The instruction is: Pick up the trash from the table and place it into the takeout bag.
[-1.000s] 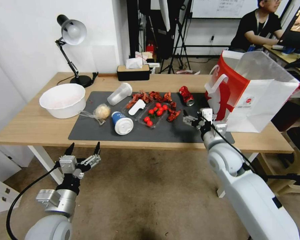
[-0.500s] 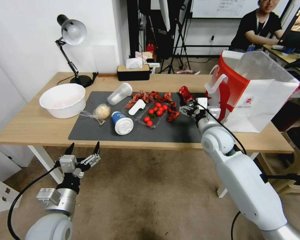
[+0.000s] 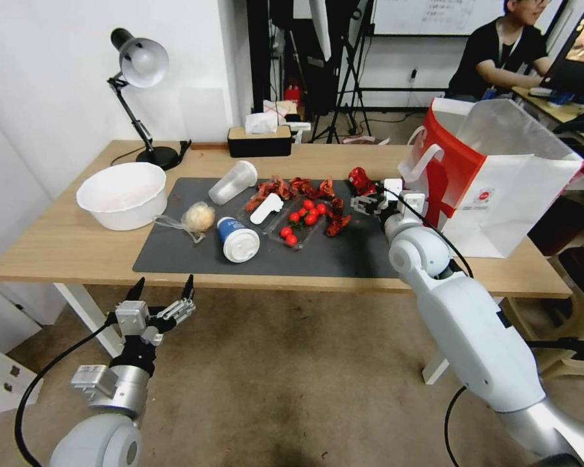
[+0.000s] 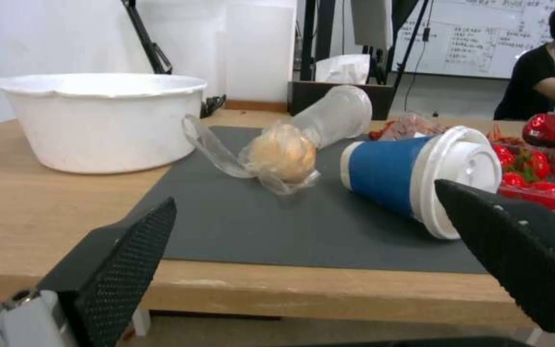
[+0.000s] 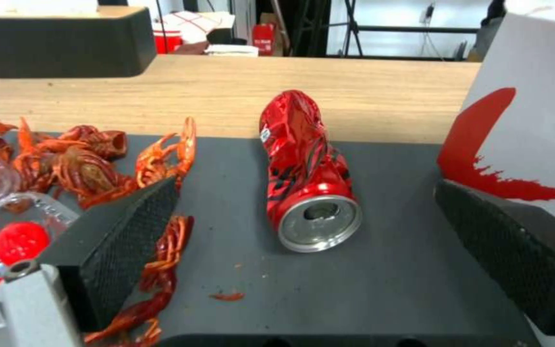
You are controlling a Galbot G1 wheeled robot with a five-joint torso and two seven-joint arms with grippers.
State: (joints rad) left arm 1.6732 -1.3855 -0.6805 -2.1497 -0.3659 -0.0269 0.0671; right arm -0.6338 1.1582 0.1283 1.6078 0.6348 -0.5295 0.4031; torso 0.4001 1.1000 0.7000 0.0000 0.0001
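Observation:
A crushed red can (image 3: 359, 179) (image 5: 303, 164) lies on the dark grey mat (image 3: 331, 259) of the table (image 3: 58, 246), just left of the takeout bag (image 3: 493, 175) (image 5: 535, 120). My right gripper (image 3: 368, 202) (image 5: 306, 202) is open low over the mat, with the can's open end just ahead, centred between its fingers and untouched. Other trash lies further left: a blue cup with white lid (image 3: 237, 239) (image 4: 412, 176), a clear plastic cup (image 3: 232, 183) (image 4: 332, 115) and a clear bag with a yellowish lump (image 3: 198, 217) (image 4: 282, 154). My left gripper (image 3: 165, 285) (image 4: 306, 197) is open in front of the table's front edge.
Red crayfish shells (image 3: 292, 188) (image 5: 85, 164) and a clear tray of cherry tomatoes (image 3: 302, 220) lie mid-mat. A large white bowl (image 3: 122, 194) (image 4: 98, 120) stands at the left, a desk lamp (image 3: 139, 61) and a tissue box (image 3: 259, 139) at the back.
My right arm has reached forward over the mat from near the front edge up to the red can. The left arm has not moved.

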